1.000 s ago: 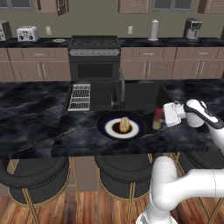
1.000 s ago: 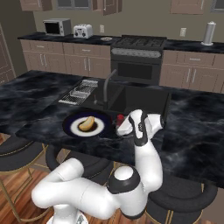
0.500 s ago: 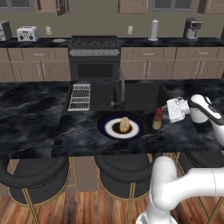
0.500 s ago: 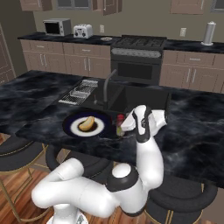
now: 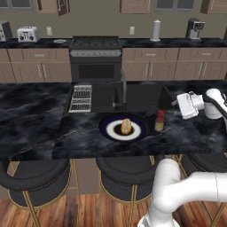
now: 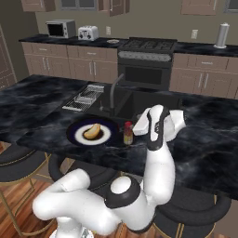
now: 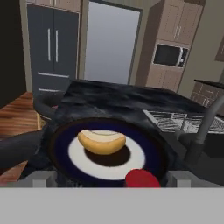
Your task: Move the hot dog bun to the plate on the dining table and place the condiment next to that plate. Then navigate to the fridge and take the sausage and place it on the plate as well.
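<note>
Left base view — hand [image 5: 179, 103] spread, apparently empty, beside condiment [image 5: 159, 121] and plate [image 5: 106, 128].

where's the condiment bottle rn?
The condiment bottle stands upright on the dark counter, just right of the plate holding the bun, in front of the sink.

sink [image 5: 142, 95], faucet [image 5: 123, 88], stove [image 5: 96, 57], stools [image 5: 33, 175]

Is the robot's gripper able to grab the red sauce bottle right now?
Probably yes. The gripper is open and hangs beside the sauce bottle, which stands upright on the counter next to the plate with the bun. Nothing sits between them.
</note>
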Available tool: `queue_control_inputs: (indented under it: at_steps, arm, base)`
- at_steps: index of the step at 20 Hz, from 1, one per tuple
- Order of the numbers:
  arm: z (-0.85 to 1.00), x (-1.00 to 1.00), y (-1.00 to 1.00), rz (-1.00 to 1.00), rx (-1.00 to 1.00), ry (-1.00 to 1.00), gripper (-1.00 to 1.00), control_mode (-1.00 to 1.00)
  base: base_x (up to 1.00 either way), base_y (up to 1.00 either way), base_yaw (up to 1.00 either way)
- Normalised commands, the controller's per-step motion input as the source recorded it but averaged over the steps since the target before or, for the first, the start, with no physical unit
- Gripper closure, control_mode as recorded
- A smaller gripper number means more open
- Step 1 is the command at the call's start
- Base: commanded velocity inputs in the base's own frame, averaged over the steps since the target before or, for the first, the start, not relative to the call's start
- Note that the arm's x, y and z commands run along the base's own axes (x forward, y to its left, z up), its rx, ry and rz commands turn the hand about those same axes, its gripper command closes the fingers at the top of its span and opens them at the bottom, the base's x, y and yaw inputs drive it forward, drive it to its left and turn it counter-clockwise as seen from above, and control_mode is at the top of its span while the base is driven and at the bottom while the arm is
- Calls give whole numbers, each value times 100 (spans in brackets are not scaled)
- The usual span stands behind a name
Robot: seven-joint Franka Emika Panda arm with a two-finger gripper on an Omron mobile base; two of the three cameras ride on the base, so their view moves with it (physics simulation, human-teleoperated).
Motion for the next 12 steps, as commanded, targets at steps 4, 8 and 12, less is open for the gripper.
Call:
queue_control_inputs:
  at_steps: [4,8,12]
  arm:
    - [55,-87,13,0,-4,-6,-100,-100]
    - [50,-82,44,-3,-4,0,-100,-100]
    - [46,-75,65,-6,-6,7,-100,-100]
  base:
    - [0,0,0]
    - [0,0,0]
    - [0,0,0]
